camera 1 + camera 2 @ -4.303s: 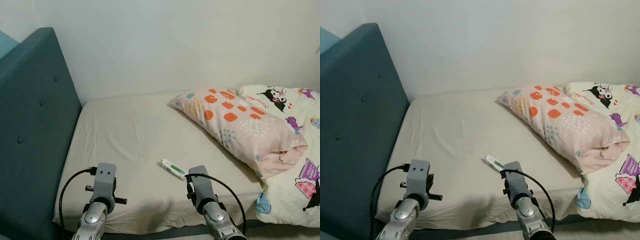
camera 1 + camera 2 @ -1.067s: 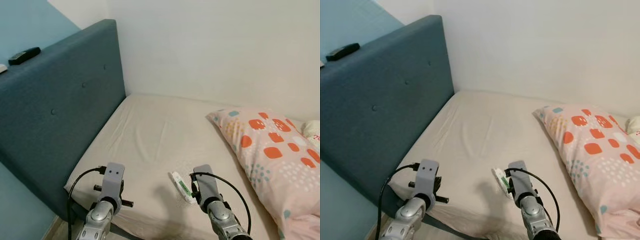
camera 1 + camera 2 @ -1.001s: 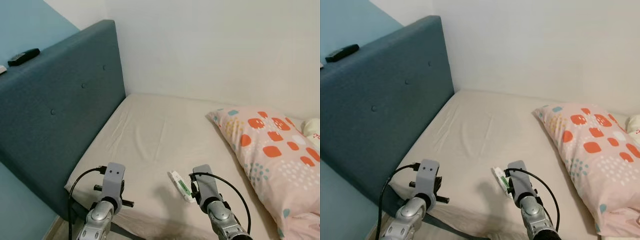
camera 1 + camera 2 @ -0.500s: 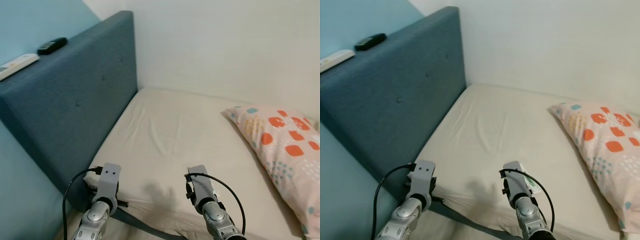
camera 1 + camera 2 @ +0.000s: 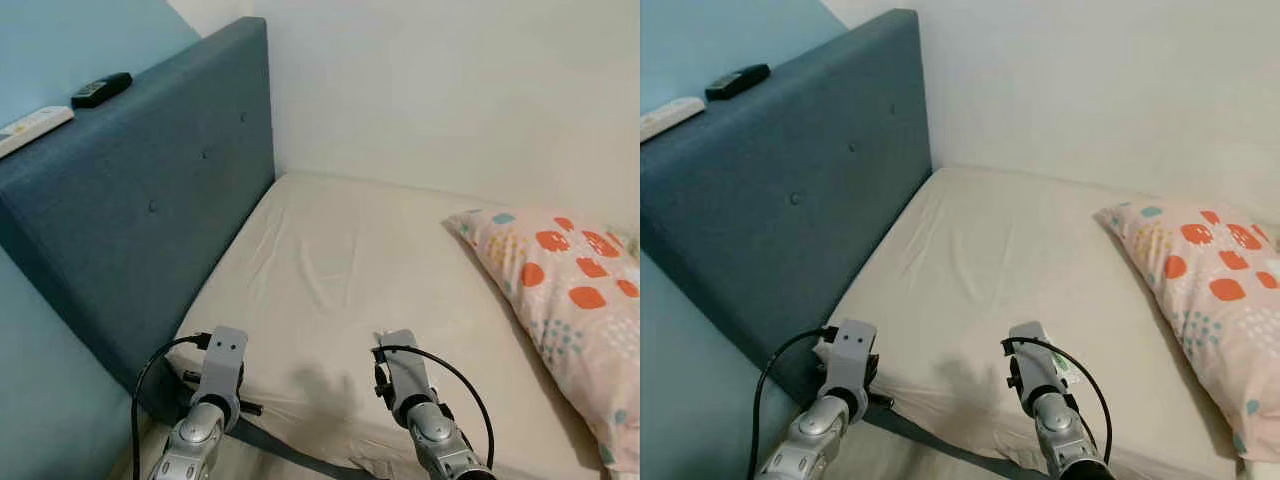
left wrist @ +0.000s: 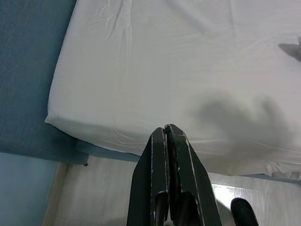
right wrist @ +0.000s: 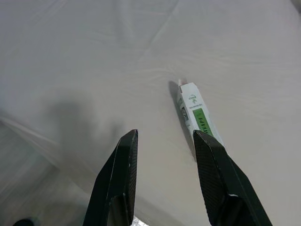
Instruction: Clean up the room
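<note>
A small white tube with a green label (image 7: 197,115) lies on the beige bed sheet (image 5: 340,260) close to the mattress's front edge. In the right wrist view my right gripper (image 7: 165,136) is open above the sheet, and the tube lies just off its one fingertip (image 7: 203,141), apart from it. From the head, my right arm (image 5: 400,365) covers most of the tube; only its end (image 5: 1062,366) peeks out beside the wrist. My left gripper (image 6: 165,130) is shut and holds nothing, hanging over the mattress corner by the headboard, at the end of the left arm (image 5: 222,357).
A tall blue headboard (image 5: 150,190) stands on the left, with a black remote (image 5: 101,89) and a white remote (image 5: 35,125) on its top. A pink spotted pillow (image 5: 560,290) lies at the right. A white wall is behind; pale floor (image 6: 94,188) shows below the mattress.
Over the last seconds the camera has turned left, bringing in the headboard top and losing the cartoon blanket. The tube has slipped behind my right wrist. Both arms have turned with the camera.
</note>
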`<state>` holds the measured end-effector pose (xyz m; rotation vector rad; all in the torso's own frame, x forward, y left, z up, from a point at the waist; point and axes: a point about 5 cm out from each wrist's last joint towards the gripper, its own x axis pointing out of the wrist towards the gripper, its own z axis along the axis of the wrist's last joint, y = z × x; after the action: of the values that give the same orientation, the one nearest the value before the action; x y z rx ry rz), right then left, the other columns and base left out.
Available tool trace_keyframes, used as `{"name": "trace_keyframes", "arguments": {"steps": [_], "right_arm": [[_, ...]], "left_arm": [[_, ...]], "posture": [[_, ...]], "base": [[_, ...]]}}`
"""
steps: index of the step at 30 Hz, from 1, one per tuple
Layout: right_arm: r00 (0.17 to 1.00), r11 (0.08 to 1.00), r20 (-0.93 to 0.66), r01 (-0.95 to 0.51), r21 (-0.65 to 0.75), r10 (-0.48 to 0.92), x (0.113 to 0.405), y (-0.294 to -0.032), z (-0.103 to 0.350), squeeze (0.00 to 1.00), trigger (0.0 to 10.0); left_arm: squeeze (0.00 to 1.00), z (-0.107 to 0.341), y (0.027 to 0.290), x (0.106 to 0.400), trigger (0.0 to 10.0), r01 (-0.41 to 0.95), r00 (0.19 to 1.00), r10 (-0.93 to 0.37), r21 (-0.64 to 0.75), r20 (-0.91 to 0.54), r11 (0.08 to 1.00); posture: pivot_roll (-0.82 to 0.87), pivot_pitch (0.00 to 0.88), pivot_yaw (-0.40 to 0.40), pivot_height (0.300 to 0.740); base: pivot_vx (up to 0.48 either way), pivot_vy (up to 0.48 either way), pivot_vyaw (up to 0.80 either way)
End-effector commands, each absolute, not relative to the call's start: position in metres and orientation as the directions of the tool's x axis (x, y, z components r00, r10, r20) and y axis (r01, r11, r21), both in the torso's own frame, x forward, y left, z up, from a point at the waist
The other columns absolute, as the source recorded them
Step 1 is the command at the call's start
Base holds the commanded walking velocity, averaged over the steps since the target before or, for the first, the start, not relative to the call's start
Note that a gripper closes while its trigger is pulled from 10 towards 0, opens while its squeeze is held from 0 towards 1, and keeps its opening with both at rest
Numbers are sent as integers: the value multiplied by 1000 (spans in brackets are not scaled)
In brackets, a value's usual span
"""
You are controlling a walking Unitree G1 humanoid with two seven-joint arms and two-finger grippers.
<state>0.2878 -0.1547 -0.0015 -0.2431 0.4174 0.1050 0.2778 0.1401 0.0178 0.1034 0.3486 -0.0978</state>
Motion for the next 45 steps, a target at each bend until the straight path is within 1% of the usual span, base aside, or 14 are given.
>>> {"name": "trace_keyframes", "arguments": {"steps": [1, 9, 11, 14, 21, 33, 35, 37, 45], "right_arm": [[906, 968, -421, -145, -206, 46, 286, -156, -3, 0, 10000], [906, 968, -421, -140, -206, 42, 286, -156, -3, 0, 10000], [912, 974, -409, -108, -201, 16, 291, -163, 1, 0, 10000], [915, 975, -403, -96, -201, 7, 293, -166, 4, 0, 10000], [915, 974, -403, -99, -205, 8, 293, -166, 4, 0, 10000], [913, 974, -407, -103, -203, 11, 292, -166, 3, 0, 10000], [913, 974, -407, -103, -203, 11, 292, -166, 3, 0, 10000], [914, 974, -406, -103, -203, 12, 292, -166, 3, 0, 10000], [915, 974, -404, -102, -203, 11, 291, -166, 2, 0, 10000]], "left_arm": [[0, 16, 139, 275, 10000, 120, 934, -83, 85, -349, 989], [0, 16, 139, 275, 10000, 118, 934, -82, 84, -347, 989], [0, 20, 138, 277, 10000, 122, 940, -91, 77, -329, 989], [0, 21, 138, 278, 10000, 124, 943, -95, 74, -319, 989], [0, 21, 138, 277, 10000, 127, 943, -97, 73, -318, 989], [0, 21, 138, 277, 10000, 124, 944, -94, 75, -317, 989], [0, 21, 138, 277, 10000, 124, 944, -94, 75, -317, 989], [0, 21, 138, 277, 10000, 125, 943, -95, 75, -318, 989], [0, 21, 137, 277, 10000, 129, 942, -98, 76, -320, 989]], "posture": [[6, 83, -23, 740], [6, 85, -23, 740], [4, 90, -25, 730], [4, 92, -26, 720], [5, 93, -27, 680], [2, 94, -27, 635], [2, 94, -27, 635], [3, 95, -27, 625], [3, 93, -24, 625]], "base": [[0, 0, 0], [0, 0, 0], [0, 0, 0], [0, 0, 0], [0, 0, 0], [0, 0, 0], [0, 0, 0], [0, 0, 0], [0, 0, 0]]}}
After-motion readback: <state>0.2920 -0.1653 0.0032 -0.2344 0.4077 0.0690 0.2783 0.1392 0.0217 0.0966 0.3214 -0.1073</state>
